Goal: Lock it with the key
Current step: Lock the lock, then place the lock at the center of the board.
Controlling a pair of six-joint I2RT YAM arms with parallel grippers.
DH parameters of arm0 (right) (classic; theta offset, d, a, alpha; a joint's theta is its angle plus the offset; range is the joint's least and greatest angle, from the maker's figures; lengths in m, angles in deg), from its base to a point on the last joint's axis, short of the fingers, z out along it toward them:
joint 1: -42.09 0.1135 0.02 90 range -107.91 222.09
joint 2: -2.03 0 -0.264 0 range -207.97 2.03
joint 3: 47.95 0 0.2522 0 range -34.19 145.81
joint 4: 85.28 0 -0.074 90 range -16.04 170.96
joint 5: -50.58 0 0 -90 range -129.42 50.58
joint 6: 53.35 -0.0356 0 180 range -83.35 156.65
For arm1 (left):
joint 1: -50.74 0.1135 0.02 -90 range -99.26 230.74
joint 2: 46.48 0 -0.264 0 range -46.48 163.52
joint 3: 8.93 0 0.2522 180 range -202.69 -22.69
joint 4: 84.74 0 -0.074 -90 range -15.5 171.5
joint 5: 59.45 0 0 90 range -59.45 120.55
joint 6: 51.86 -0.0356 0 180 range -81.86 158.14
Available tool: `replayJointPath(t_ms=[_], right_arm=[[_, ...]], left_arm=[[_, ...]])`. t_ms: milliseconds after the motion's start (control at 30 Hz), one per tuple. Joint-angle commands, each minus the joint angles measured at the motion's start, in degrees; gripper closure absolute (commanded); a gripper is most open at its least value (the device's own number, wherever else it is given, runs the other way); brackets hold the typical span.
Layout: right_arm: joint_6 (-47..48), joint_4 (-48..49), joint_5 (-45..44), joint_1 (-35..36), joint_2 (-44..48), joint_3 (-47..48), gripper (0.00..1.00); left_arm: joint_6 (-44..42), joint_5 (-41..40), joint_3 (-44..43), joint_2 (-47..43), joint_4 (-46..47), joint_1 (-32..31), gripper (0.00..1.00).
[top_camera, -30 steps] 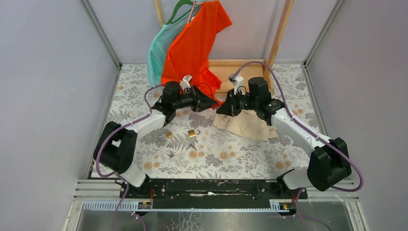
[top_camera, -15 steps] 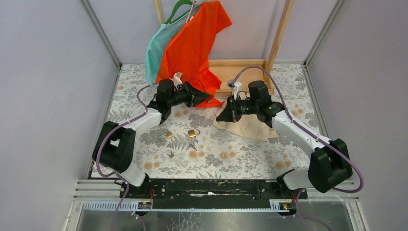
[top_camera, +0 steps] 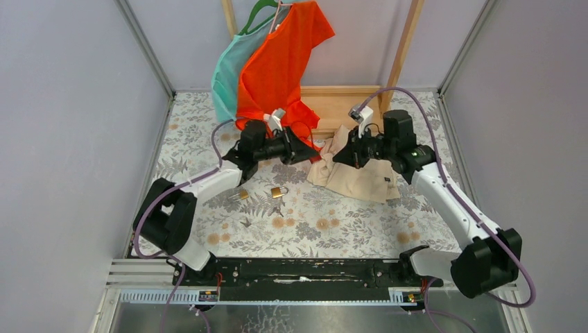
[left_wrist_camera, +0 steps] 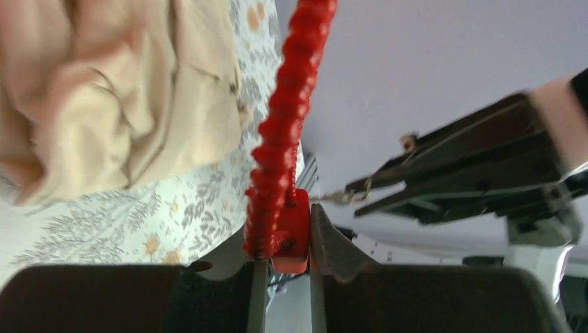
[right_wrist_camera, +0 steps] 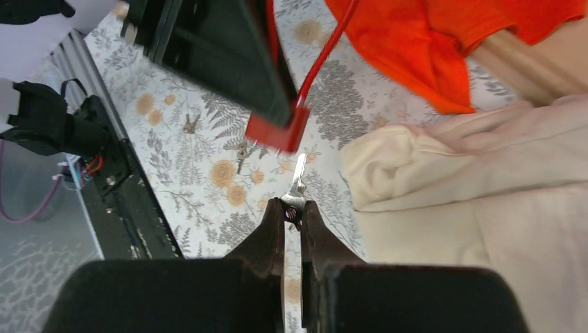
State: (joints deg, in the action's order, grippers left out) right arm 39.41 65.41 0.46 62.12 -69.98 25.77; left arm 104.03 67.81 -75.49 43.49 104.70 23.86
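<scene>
No text, label, brand or number can be read in any view. The brass padlock (top_camera: pixel 279 190) on the floral worktop (top_camera: pixel 360 229) is shown too small for any marking to be made out. The red cable lock (left_wrist_camera: pixel 290 232) and the key (right_wrist_camera: pixel 298 177) are caught too blurred for any stamp to be read.

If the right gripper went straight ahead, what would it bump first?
Probably the red lock held by the left gripper: the key in the right gripper points at it, though depth is unclear.
</scene>
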Motion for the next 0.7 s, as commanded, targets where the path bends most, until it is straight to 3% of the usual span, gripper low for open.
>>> replayJointPath(t_ms=[0, 200, 400, 667], right_arm=[[7.3, -4.8, -4.0, -3.2, 5.3, 3.0, 1.00], [6.5, -3.4, -1.4, -9.6, 9.4, 0.1, 0.99], [7.2, -2.9, 1.0, -10.5, 9.5, -2.0, 0.99], [13.5, -9.0, 1.1, -10.5, 8.3, -2.7, 0.99]], left_arm=[[-10.8, 1.7, -1.1, -2.7, -2.8, -4.5, 1.00], [-15.3, -1.3, 4.9, -3.6, -4.7, -7.7, 1.00], [-10.3, -5.9, 12.1, -0.9, -3.4, -8.1, 1.00], [-9.0, -7.9, 9.7, 6.7, -3.4, -8.9, 0.94]])
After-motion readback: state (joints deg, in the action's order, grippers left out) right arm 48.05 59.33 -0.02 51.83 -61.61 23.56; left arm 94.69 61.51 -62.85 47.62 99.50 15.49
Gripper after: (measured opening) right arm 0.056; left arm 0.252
